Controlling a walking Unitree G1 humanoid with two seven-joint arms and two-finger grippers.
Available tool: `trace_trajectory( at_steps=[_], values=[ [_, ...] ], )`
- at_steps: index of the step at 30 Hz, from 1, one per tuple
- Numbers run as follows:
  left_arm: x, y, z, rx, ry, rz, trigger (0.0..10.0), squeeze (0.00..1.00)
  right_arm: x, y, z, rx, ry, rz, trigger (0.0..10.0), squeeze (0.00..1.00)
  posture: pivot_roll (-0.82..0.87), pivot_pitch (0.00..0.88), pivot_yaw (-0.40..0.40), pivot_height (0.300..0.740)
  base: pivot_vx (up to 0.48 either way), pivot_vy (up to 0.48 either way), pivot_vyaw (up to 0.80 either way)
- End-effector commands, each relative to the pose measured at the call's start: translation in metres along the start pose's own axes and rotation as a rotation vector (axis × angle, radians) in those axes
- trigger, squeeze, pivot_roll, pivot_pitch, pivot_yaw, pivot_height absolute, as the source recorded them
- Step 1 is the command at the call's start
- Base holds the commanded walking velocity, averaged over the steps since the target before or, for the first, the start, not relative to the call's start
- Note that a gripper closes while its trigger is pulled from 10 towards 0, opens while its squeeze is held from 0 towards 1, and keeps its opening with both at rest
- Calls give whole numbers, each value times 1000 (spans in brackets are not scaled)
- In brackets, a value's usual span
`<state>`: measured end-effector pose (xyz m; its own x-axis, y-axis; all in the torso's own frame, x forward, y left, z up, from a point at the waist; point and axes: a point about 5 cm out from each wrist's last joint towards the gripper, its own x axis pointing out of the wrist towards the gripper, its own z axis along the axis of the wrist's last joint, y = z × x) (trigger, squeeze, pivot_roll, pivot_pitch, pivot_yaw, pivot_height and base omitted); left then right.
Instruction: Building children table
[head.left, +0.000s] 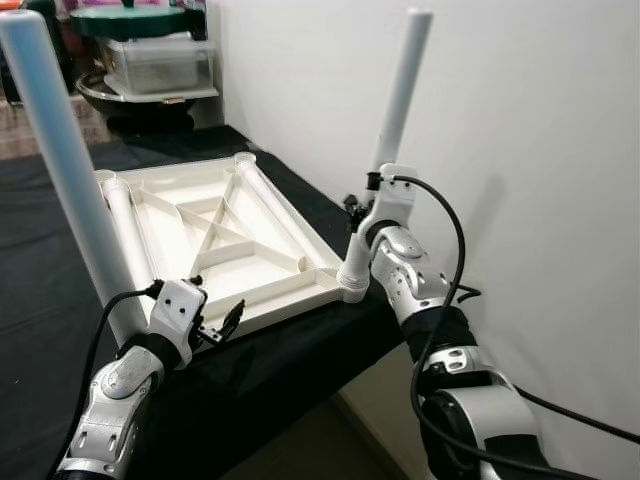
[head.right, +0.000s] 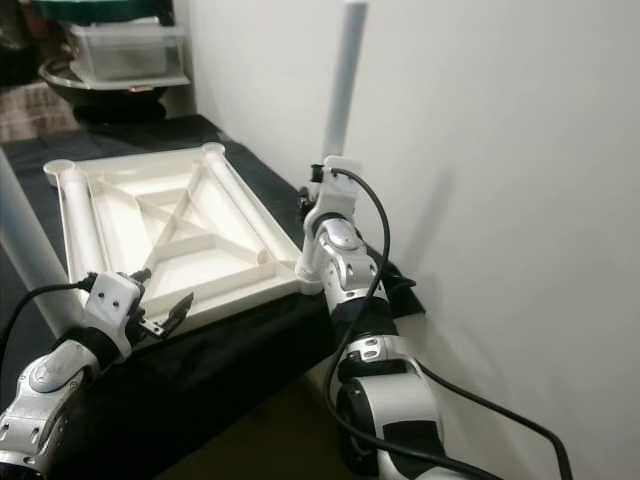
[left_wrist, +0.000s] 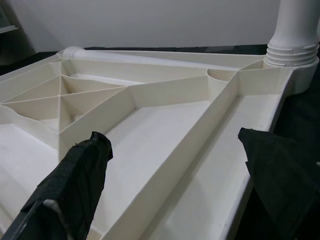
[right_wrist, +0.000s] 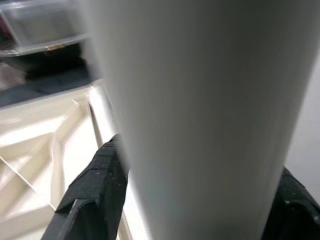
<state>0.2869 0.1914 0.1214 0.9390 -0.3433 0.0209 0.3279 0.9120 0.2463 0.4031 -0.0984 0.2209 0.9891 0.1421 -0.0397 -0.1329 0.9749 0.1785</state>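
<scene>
The white tabletop (head.left: 250, 262) lies upside down on a black cloth, ribs facing up. One white leg (head.left: 58, 160) stands upright at its near left corner. A second upright leg (head.left: 402, 85) sits in the near right corner socket (head.left: 353, 285), and my right gripper (right_wrist: 195, 200) is open around this leg, low down, with a black finger (right_wrist: 97, 185) on each side. My left gripper (head.left: 222, 325) is open at the tabletop's near edge, beside the left leg, holding nothing. Two more legs (head.left: 265, 200) lie flat along the tabletop's sides.
A white wall (head.left: 520, 150) stands close on the right. The black cloth (head.left: 30, 250) drops off at the near edge, with floor (head.left: 300, 450) below. At the back stand a clear storage box (head.left: 160, 62) and a dark round stand.
</scene>
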Motion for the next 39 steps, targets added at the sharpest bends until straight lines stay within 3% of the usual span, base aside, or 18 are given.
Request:
trace_trajectory(
  at_steps=[1, 7, 9, 12, 13, 17, 21, 22, 23, 24, 25, 28, 31, 32, 33, 36, 37, 39],
  values=[
    [3, 3, 1, 17, 1, 6, 10000, 0, 4, 9, 37, 17, -86, 155, 10000, 0, 22, 0, -106, 740, 0, 0, 0],
    [1, 2, 0, 15, 3, 5, 10000, 0, 1, 8, 58, -5, -119, 424, 10000, 0, 24, 0, -111, 740, 0, 0, 0],
    [0, 3, -1, 14, 7, 9, 10000, 0, -7, -1, 60, -77, -115, 646, 10000, 0, 26, 0, -113, 740, 0, 0, 0],
    [0, 3, -1, 14, 7, 11, 10000, 0, -9, -6, 54, -95, -78, 721, 10000, 0, 33, 0, -120, 740, 0, 0, 0],
    [-1, 3, -1, 15, 7, 14, 10000, 0, -10, -10, 42, -137, -19, 773, 0, 0, 41, 0, -127, 740, 0, 0, 0],
    [-3, 6, 0, 17, 6, 29, 10000, 0, -9, -13, 17, -213, 105, 811, 0, 0, 58, 0, -141, 740, 0, 0, 0],
    [-6, 8, -1, 19, 8, 38, 10000, 0, -2, -14, 2, -281, 182, 677, 0, 0, 63, 0, -142, 740, 0, 0, 0],
    [-7, 8, -1, 20, 9, 40, 10000, 0, 4, -19, -1, -296, 193, 504, 0, 0, 65, 0, -142, 740, 0, 0, 0],
    [-7, 8, -1, 20, 9, 40, 10000, 0, 4, -19, -1, -296, 193, 504, 0, 0, 65, 0, -142, 740, 0, 0, 0],
    [-8, 8, -1, 20, 10, 40, 10000, 0, 9, -27, 1, -218, 155, 279, 0, 0, 63, 0, -137, 740, 0, 0, 0],
    [-8, 8, -1, 20, 10, 40, 10000, 0, 9, -27, 1, -218, 155, 279, 0, 0, 63, 0, -137, 740, 0, 0, 0],
    [-7, 8, -1, 23, 11, 37, 10000, 0, 9, -43, -13, -39, 163, -133, 0, 0, 60, 0, -131, 740, 0, 0, 0],
    [-6, 9, 0, 24, 10, 37, 10000, 0, 8, -35, -23, 19, 188, -192, 0, 0, 59, 0, -129, 740, 0, 0, 0],
    [-5, 9, 1, 25, 9, 36, 10000, 0, 7, -17, -31, 59, 208, -174, 10000, 0, 55, 0, -119, 740, 0, 0, 0],
    [-4, 9, 1, 25, 8, 31, 10000, 0, 6, 3, -32, 86, 209, -116, 10000, 0, 54, 0, -116, 740, 0, 0, 0],
    [-4, 8, 1, 24, 8, 27, 10000, 0, 5, 16, -31, 102, 204, -69, 10000, 0, 54, 0, -116, 740, 0, 0, 0],
    [-3, 8, 1, 25, 9, 24, 10000, 0, 6, 23, -18, 114, 130, -7, 10000, 1000, 43, 0, -109, 740, 0, 0, 0],
    [-3, 7, 0, 26, 10, 22, 10000, 0, 7, 22, -6, 132, 78, 26, 10000, 1000, 43, 0, -109, 740, 0, 0, 0]
  ],
)
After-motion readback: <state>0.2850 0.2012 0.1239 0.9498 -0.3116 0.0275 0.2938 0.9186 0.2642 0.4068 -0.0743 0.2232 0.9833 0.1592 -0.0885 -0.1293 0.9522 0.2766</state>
